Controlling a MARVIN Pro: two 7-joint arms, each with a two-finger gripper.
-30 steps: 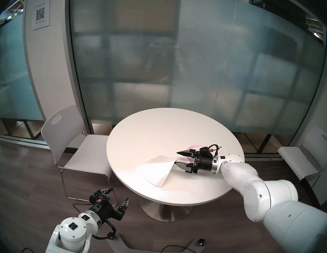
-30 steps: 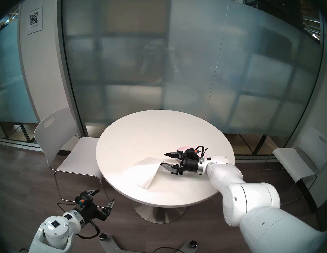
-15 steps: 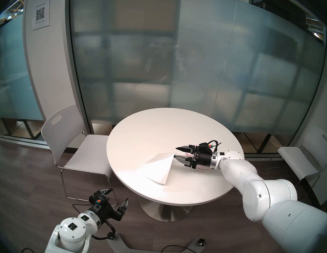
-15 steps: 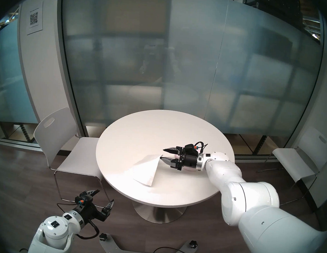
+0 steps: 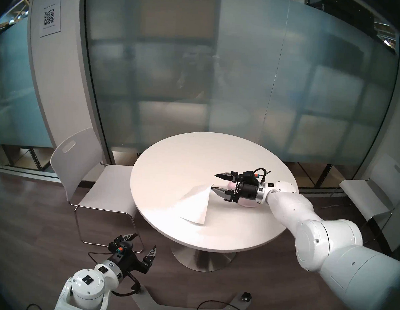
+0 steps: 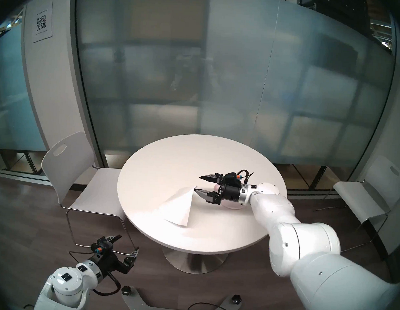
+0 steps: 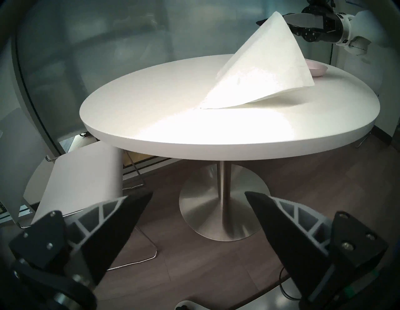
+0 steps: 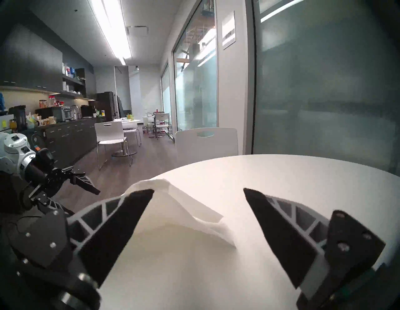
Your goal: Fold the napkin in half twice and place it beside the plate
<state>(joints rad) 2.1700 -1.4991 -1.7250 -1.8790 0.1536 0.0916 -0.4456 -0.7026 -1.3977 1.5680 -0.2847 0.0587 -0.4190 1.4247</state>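
Observation:
The white napkin (image 5: pixel 196 204) (image 6: pixel 179 208) stands tented on the round table (image 5: pixel 182 159). Its far right corner is lifted and its near edge rests on the tabletop. My right gripper (image 5: pixel 214 182) (image 6: pixel 197 183) is open, jaws level, one nearer me and one farther. The raised corner rests against its nearer finger, and nothing is pinched. In the right wrist view the napkin (image 8: pixel 184 216) drapes by one finger of the right gripper (image 8: pixel 198 190). The pale pink plate (image 5: pixel 245 203) (image 7: pixel 316 69) lies mostly hidden under that wrist. My left gripper (image 5: pixel 145 241) (image 7: pixel 198 193) hangs open below the table's front left.
One white chair (image 5: pixel 76 167) stands left of the table, another (image 5: pixel 364 198) to the right. A frosted glass wall runs behind. The table's pedestal (image 7: pixel 225 205) and my base plate (image 5: pixel 185 307) with cables are on the wood floor.
My right gripper has risen and drawn a little farther from me, its nearer finger lifting the napkin corner, so the tent stands taller. The jaws narrowed briefly, then widened. The left gripper dipped slightly.

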